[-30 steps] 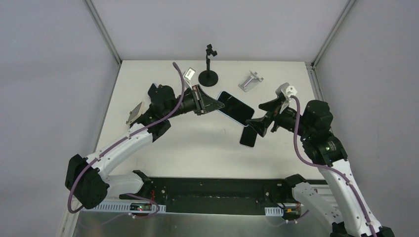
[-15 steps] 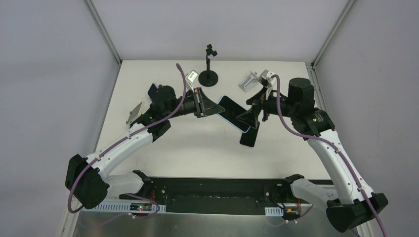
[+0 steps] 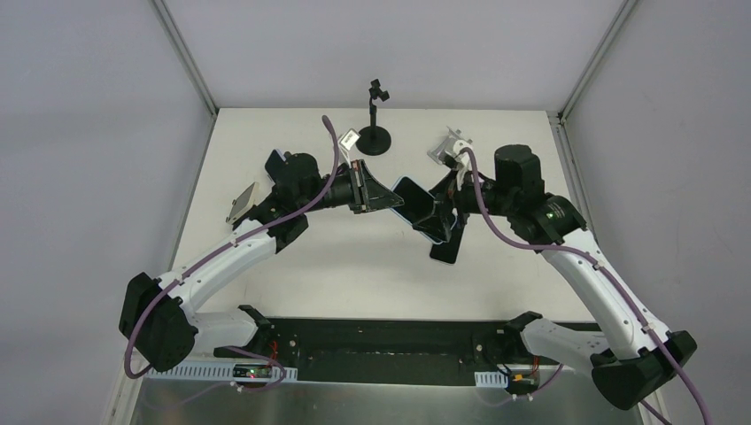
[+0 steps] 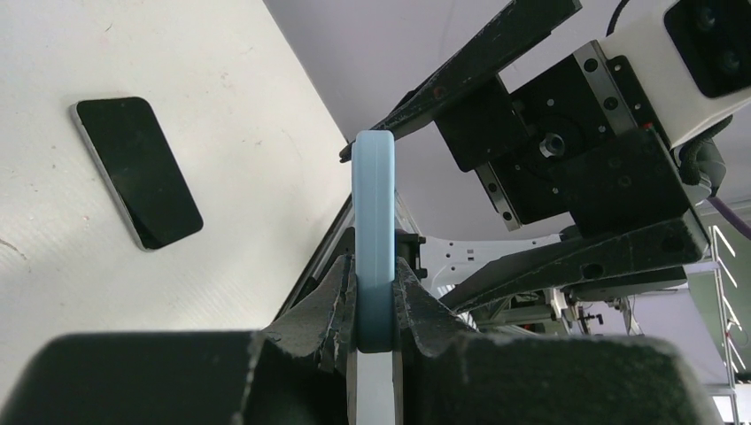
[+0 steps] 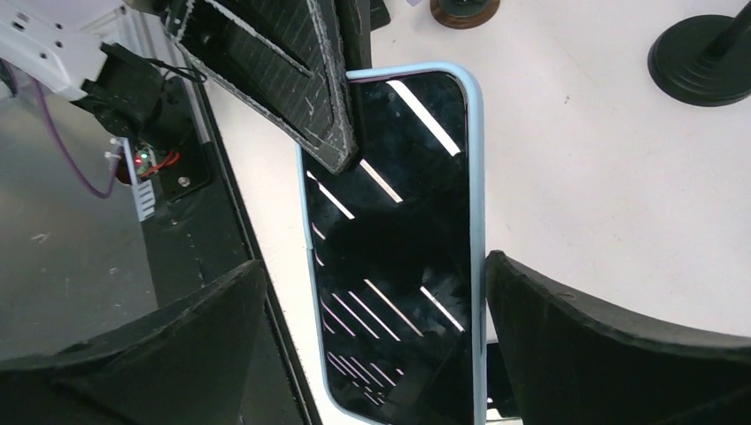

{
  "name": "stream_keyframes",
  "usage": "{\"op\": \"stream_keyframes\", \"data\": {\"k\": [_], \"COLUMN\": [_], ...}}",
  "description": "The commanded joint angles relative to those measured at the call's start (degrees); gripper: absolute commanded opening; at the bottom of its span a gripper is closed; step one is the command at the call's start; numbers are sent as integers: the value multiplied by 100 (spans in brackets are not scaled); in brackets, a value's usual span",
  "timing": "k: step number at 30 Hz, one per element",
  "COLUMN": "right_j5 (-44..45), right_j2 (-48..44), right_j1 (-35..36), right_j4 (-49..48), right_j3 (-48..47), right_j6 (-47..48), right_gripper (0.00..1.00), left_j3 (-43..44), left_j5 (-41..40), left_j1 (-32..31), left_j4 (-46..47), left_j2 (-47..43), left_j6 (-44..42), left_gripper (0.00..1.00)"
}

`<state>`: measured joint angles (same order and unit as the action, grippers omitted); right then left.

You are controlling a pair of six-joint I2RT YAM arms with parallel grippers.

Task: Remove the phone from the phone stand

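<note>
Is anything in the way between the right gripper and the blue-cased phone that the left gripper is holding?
Nothing visible does. The right gripper is open, with one finger on either side of the blue-cased phone and nothing between. The left gripper clamps only the phone's far end.

My left arm (image 3: 232,251) stretches toward centre, left gripper (image 4: 375,276) clamped on the phone (image 4: 374,195) by its edge. My right arm (image 3: 586,266) bends inward, right gripper (image 5: 372,297) spread wide, one finger each side.
</note>
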<state>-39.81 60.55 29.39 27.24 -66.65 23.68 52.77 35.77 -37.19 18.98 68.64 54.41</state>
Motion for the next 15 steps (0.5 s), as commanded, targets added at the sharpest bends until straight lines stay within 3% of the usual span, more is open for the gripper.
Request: {"op": "stream_keyframes", "data": {"k": [1, 15], "right_j5": [855, 2160], "right_j2": [0, 254], "right_j1": [275, 991], "right_j4": [10, 245], "right_j3": [13, 6], "right_j6": [425, 1156], "right_gripper": [96, 96], "left_j3": [302, 291], "left_j5": [136, 172], "left_j1": [-51, -51], "left_j4": [460, 431], "left_j2": [-52, -73], "left_j6": [-6, 25], "left_gripper": [0, 0]}}
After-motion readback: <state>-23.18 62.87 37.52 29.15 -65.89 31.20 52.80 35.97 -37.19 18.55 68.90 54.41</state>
